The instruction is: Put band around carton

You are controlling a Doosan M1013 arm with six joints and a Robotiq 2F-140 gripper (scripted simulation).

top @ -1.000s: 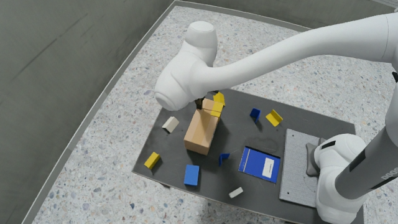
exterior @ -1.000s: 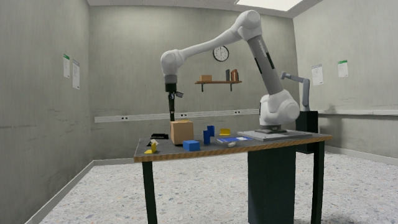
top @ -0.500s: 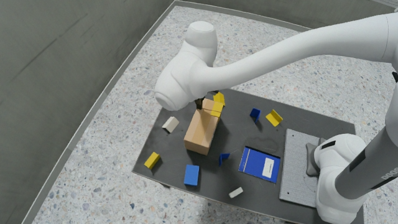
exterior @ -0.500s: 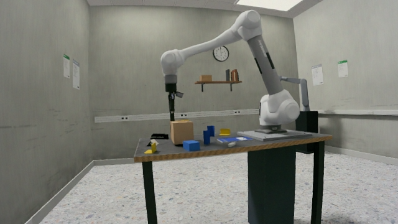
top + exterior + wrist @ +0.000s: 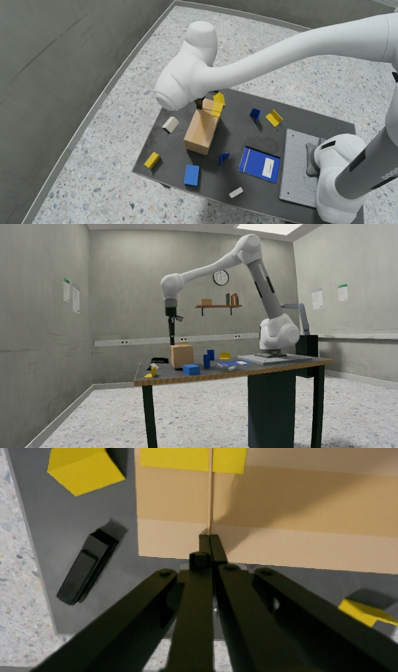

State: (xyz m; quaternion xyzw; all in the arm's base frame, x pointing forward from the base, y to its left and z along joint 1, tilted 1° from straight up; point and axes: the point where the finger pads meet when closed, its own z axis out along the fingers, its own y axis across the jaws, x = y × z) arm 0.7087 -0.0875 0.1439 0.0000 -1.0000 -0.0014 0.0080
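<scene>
The carton [image 5: 199, 134] [image 5: 181, 357] [image 5: 310, 503] stands on the table and looks level. A yellow corner guard [image 5: 216, 109] [image 5: 175, 459] lies over its top edge near one end. The thin tan band [image 5: 210, 498] crosses the guard and the carton top, running to my fingertips in the wrist view. My gripper [image 5: 199, 107] [image 5: 172, 344] [image 5: 208, 549] points down at the carton's long edge opposite the guard. Its fingers are together, shut on the band. The band's run down the sides and below the carton is hidden.
Another yellow guard [image 5: 219, 98] [image 5: 86, 472] and a black object [image 5: 159, 360] [image 5: 86, 568] lie beyond the guard end. A white angle piece [image 5: 170, 124], a yellow piece [image 5: 152, 160], a blue block [image 5: 191, 175] [image 5: 191, 369], blue angle pieces and a blue binder [image 5: 255, 166] lie around.
</scene>
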